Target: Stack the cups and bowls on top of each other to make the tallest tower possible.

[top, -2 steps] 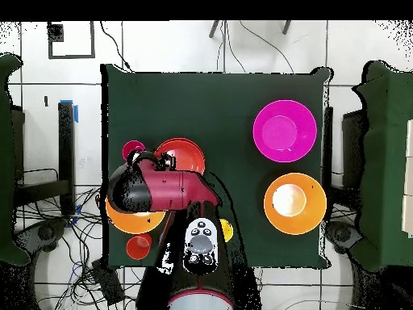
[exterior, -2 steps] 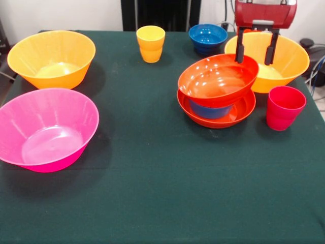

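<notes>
Tool upper right of frame, fingers apart and empty, hanging over the far rim of the tilted red-orange bowl. That bowl sits on a blue bowl inside another red-orange bowl: the tower so far, three pieces. Left loose on the counter: orange bowl behind, red cup, second blue bowl, yellow cup, left orange bowl, pink bowl. Looks early; most stacking remains.
</notes>
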